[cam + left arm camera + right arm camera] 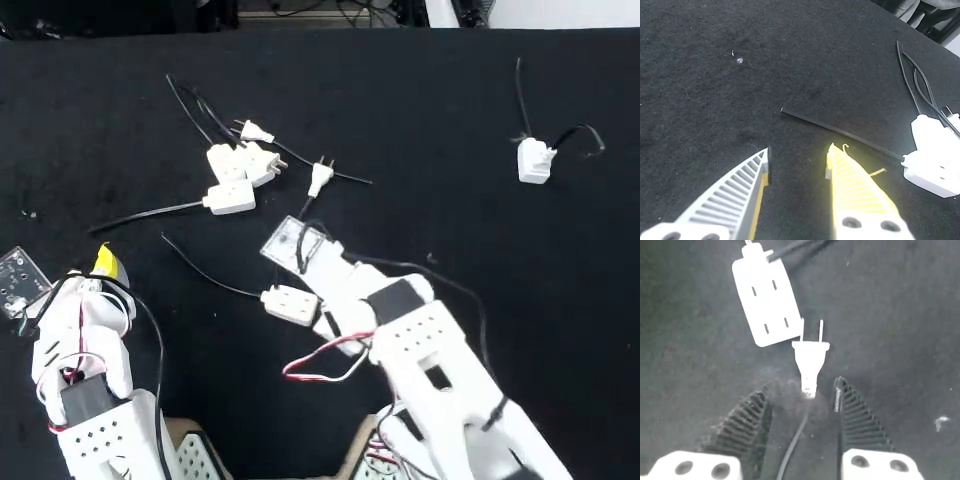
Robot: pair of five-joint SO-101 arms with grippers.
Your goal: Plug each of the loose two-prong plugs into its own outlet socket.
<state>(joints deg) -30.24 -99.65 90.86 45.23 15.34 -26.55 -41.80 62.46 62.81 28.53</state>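
Noting two-prong plug (810, 357) lying flat on black table (900, 315), prongs just beside white outlet socket (767, 300), not inserted. Flanking its cord end: right gripper (800, 390), spread. Hovering near another socket (935, 160): left gripper (797, 155), spread.

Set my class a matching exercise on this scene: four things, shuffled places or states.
Things
1 part-yellow left gripper
2 black-ribbed right gripper
3 white two-prong plastic plug
4 lone white plastic socket block

Places or states
a far right of black table
b open astride a black cord
c open above bare table
d prongs bare, beside a four-slot socket

Pairs: 1c, 2b, 3d, 4a
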